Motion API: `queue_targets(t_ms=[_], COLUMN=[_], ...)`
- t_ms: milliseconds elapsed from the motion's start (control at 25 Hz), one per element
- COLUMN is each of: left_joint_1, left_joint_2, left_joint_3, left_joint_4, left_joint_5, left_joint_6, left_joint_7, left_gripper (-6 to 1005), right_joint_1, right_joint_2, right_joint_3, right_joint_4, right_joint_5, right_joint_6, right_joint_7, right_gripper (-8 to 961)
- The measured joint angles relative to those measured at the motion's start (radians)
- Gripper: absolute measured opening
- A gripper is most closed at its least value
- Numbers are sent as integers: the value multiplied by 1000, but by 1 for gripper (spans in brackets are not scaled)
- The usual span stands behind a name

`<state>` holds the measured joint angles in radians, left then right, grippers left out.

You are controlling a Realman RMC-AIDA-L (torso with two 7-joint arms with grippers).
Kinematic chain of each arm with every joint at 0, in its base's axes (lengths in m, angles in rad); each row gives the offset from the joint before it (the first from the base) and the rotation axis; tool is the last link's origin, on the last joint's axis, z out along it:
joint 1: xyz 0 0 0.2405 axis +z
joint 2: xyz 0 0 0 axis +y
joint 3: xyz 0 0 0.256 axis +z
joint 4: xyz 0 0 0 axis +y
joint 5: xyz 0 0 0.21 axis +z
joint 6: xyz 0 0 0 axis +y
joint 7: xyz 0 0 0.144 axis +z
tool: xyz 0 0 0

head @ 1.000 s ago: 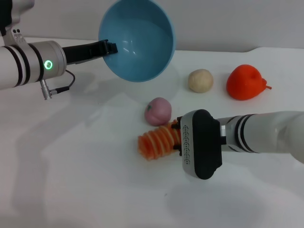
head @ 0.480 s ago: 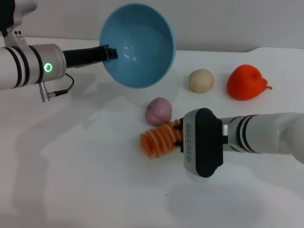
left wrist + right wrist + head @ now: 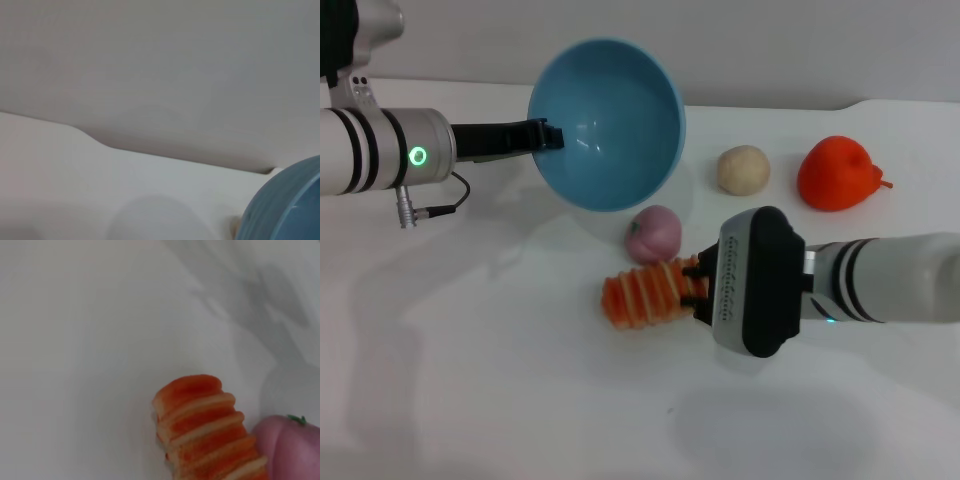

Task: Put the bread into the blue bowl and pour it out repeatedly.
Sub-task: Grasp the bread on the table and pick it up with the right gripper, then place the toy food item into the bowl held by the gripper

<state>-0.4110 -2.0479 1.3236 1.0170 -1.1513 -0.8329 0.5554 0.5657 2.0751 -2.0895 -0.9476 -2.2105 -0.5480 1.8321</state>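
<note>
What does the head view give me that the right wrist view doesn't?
Of the two, only the head view shows the blue bowl, tilted and held up at its rim by the left gripper, plus the right gripper at the bread's end, a beige ball and an orange fruit. The right wrist view adds nothing new. Both show the bread beside the pink fruit.

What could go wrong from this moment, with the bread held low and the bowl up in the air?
1. The right gripper holds the bread by one end only, so the loaf may droop or slip during the lift.
2. The pink fruit sits right beside the bread and may get knocked as it moves.
</note>
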Motion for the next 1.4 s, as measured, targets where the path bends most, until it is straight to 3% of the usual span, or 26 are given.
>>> queue_targets(t_ms=[400,640,960,1240,1400], left_joint_1=[-44,-82,-166,-218,-254], left_joint_2=[-3,-3,-6,-8,-7], left_joint_3=[0,5,12,35,105], left_joint_4=[-27,-59,-120,-123,-121], left_joint_5=[73,154,233,278,292], left_joint_6=[-39,-45,-96,-184,-240], left_joint_7=[-17,-68,-109,-134,-165], left_gripper=[0,0,0,0,-1], right_joint_1=[-99,-158,-231,-257,-261], right_joint_2=[1,2,0,-1,-1], right_joint_3=[147,262,491,600,629], right_joint_4=[-149,-277,-398,-396,-357], right_joint_5=[-11,16,289,459,530], right_joint_6=[-176,-375,-666,-724,-713], right_joint_7=[-9,-19,-218,-356,-427], right_gripper=[274,226,168,138,128])
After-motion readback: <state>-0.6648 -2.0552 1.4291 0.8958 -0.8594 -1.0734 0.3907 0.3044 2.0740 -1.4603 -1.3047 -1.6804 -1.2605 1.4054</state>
